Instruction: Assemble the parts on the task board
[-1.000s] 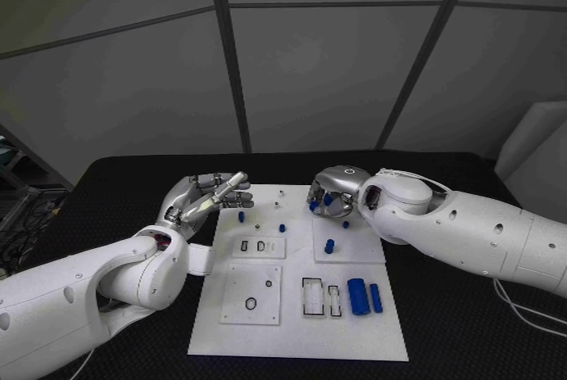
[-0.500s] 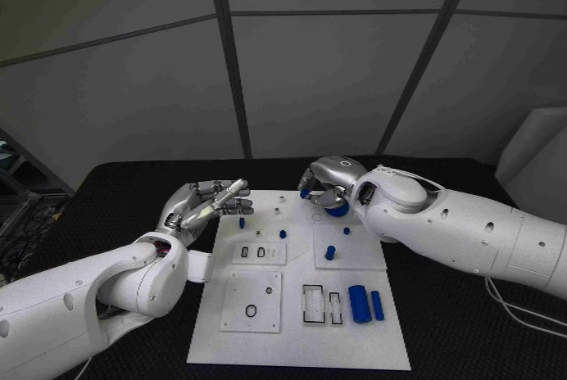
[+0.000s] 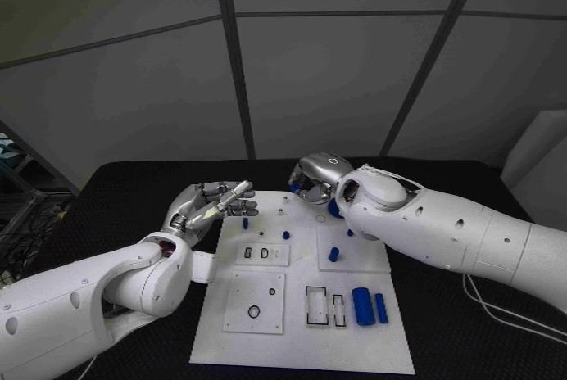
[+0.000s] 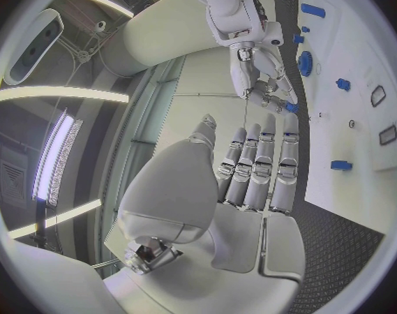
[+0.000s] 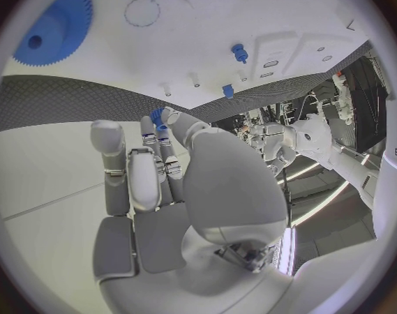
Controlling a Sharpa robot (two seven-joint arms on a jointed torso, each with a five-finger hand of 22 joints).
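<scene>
White task board (image 3: 296, 331) carries no legible markings; right hand (image 3: 312, 180) pinches a small blue part (image 5: 156, 116); left hand (image 3: 219, 201) partly open, holding nothing.

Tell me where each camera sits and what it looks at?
Head view: up on the robot's head, looking down at the task board; both arms, left hand and right hand show.
Left wrist view: behind the left hand, facing across the board toward the right hand.
Right wrist view: behind the right hand, facing the board and blue gear.
Both wrist views share the gear.
</scene>
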